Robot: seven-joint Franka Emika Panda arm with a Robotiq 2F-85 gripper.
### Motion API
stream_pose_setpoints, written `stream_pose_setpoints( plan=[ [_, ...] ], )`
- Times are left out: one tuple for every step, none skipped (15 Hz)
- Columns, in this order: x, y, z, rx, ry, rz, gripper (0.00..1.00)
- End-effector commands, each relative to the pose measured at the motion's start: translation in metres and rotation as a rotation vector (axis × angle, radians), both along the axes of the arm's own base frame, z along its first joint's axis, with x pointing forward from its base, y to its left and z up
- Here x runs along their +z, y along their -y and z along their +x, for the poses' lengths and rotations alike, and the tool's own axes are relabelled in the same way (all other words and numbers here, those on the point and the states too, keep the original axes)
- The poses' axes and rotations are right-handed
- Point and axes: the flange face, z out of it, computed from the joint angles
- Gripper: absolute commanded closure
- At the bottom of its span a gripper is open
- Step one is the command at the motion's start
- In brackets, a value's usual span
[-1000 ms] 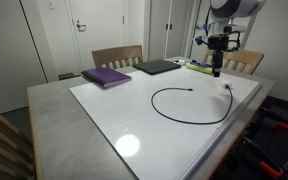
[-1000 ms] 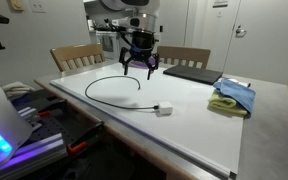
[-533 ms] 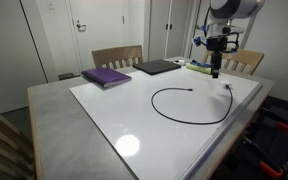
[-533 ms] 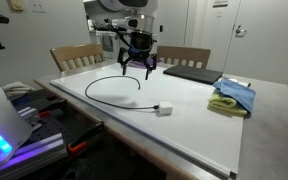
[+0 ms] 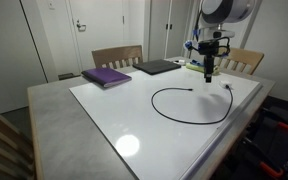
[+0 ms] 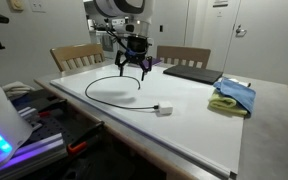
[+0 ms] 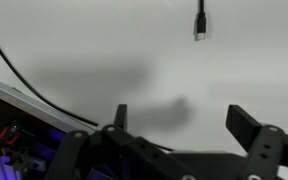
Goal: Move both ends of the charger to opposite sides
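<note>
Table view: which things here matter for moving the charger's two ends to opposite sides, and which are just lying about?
For the job:
- cable, lying in a loop
- plug end
- gripper, open above the table

Lying about:
- purple book
- laptop
- blue and yellow cloths

Black charger (image 5: 152, 101) on a plain white tabletop (image 5: 114, 125) under the black gripper (image 5: 208, 76), purple book (image 5: 106, 76) and dark grey laptop (image 5: 157, 67) beyond it, blue and yellow-green cloth (image 6: 232, 95) and white block (image 6: 163, 109) off to one side
</note>
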Motion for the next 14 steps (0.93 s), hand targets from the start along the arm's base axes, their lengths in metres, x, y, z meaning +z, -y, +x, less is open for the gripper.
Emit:
stream_pose_setpoints(
  plan=[
    [-0.015, -0.004, 0.016, -0.005, 0.032, -0.018, 0.00],
    [-0.019, -0.006, 0.018, -0.009, 0.042, -0.027, 0.00],
    [-0.024, -0.007, 0.021, -0.012, 0.048, -0.041, 0.00],
    [-0.026, -0.008, 0.023, -0.015, 0.050, -0.049, 0.00],
    [-0.031, -0.009, 0.025, -0.016, 0.052, -0.054, 0.00],
    [-0.032, -0.011, 0.027, -0.020, 0.049, -0.058, 0.00],
    [-0.039, -0.013, 0.030, -0.022, 0.047, -0.060, 0.00],
    [-0.041, -0.014, 0.033, -0.023, 0.044, -0.060, 0.00],
    [-0.044, -0.016, 0.036, -0.023, 0.041, -0.062, 0.00],
    [-0.045, -0.017, 0.039, -0.023, 0.038, -0.064, 0.00],
    [-0.048, -0.019, 0.042, -0.024, 0.036, -0.069, 0.00],
    [-0.050, -0.020, 0.046, -0.028, 0.037, -0.077, 0.00],
    [-0.051, -0.022, 0.049, -0.030, 0.036, -0.078, 0.00],
    [-0.053, -0.024, 0.052, -0.034, 0.036, -0.084, 0.00]
  ],
)
